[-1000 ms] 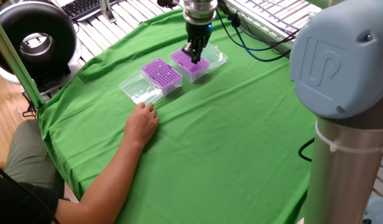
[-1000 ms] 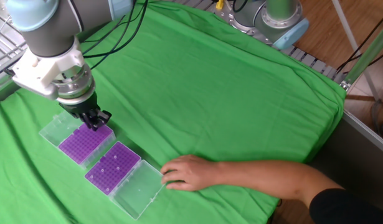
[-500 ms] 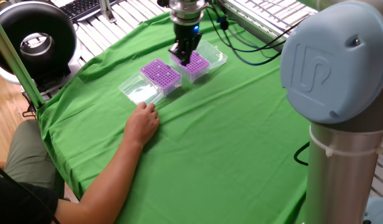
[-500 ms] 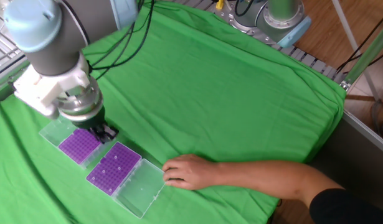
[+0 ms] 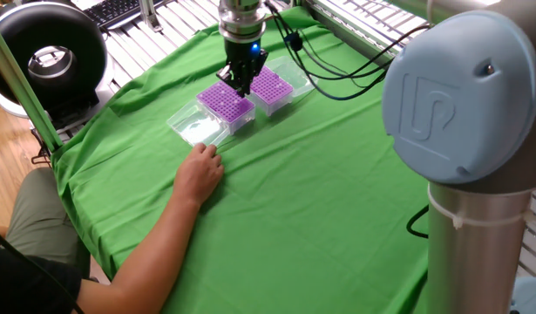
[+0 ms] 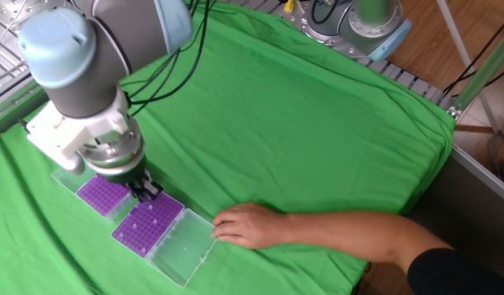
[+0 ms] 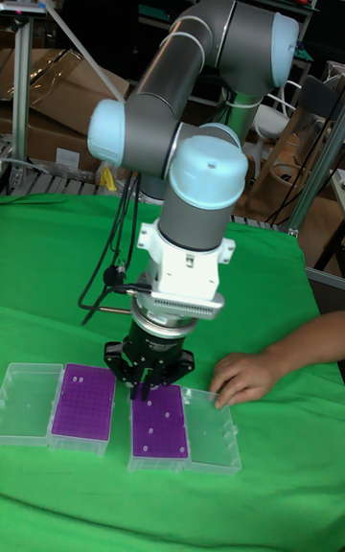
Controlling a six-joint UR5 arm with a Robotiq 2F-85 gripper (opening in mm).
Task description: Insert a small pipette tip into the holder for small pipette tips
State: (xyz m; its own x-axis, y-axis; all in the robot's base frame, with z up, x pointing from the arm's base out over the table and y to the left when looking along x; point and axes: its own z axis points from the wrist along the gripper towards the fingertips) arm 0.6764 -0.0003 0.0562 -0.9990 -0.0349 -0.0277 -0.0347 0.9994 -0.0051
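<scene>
Two purple pipette tip holders lie side by side on the green cloth, each with a clear lid folded open beside it. My gripper [image 5: 241,84] [image 6: 147,193] [image 7: 146,387] hangs low over the far edge of the holder nearer the person's hand [image 5: 226,103] [image 6: 147,225] [image 7: 158,421]. Its fingers are pinched together on a thin small pipette tip [image 7: 146,393] that is barely visible and points down. The other holder [image 5: 270,87] [image 6: 102,194] [image 7: 82,395] lies just beside the gripper. A few holes in each holder are filled; the rest are empty.
A person's hand [image 5: 200,171] [image 6: 245,226] [image 7: 245,376] rests on the cloth, touching the clear lid [image 5: 196,129] [image 6: 182,250] [image 7: 211,429] of the near holder. The other lid [image 5: 301,78] [image 7: 29,389] lies at the outer end. Cables trail behind the arm.
The gripper has travelled from over the far purple holder to the edge of the holder next to the hand. Its fingers stayed pinched. The hand and the holders have not moved.
</scene>
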